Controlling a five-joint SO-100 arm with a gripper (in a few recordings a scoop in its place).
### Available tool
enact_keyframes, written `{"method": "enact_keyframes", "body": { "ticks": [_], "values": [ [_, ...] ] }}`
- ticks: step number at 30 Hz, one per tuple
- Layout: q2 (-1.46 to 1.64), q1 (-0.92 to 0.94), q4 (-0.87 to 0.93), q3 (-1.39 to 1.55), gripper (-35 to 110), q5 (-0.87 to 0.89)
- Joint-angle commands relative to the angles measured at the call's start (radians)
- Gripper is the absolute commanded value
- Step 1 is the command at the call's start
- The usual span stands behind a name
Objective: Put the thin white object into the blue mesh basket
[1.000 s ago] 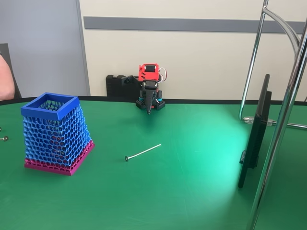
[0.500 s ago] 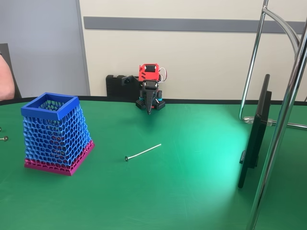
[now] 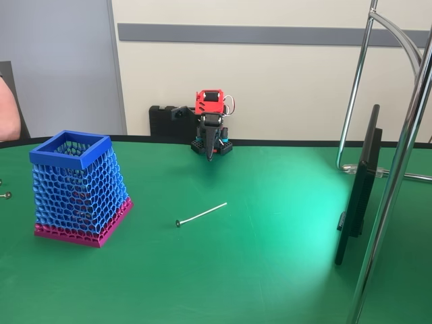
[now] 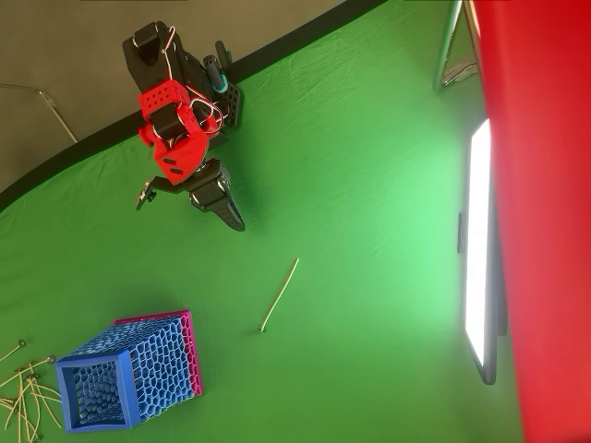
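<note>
Well apart: thin white object [image 3: 201, 214], blue mesh basket [image 3: 69, 156], gripper [image 3: 210, 154].

Green table [image 3: 270, 270]; lying flat on it, white stick [image 3: 201, 214] ahead of gripper [image 3: 210, 156], basket [image 3: 77, 189] standing farther aside.

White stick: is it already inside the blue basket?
No, the white stick lies flat on the green table, apart from the blue basket.

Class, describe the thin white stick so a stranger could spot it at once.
Start at the blue mesh basket on the green table in the fixed view. To its right lies the thin white stick, alone on bare cloth. It is straight with a small dark round tip.
</note>
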Motion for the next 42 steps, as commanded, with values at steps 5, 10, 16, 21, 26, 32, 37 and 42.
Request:
{"method": "enact_keyframes", "body": {
  "ticks": [5, 10, 16, 21, 26, 32, 37, 42],
  "values": [
    [-0.074, 0.005, -0.100, 0.008, 1, -0.026],
    [-0.129, 0.005, -0.158, -0.015, 1, -0.038],
    [-0.327, 0.017, -0.241, -0.110, 1, -0.035],
    [-0.463, 0.023, -0.282, -0.195, 1, -0.008],
    [-0.603, 0.034, -0.301, -0.291, 1, 0.006],
    [-0.811, 0.075, -0.342, -0.439, 1, 0.023],
    [-0.982, 0.114, -0.351, -0.575, 1, 0.046],
    [-1.123, 0.137, -0.373, -0.689, 1, 0.052]
  ]
}}
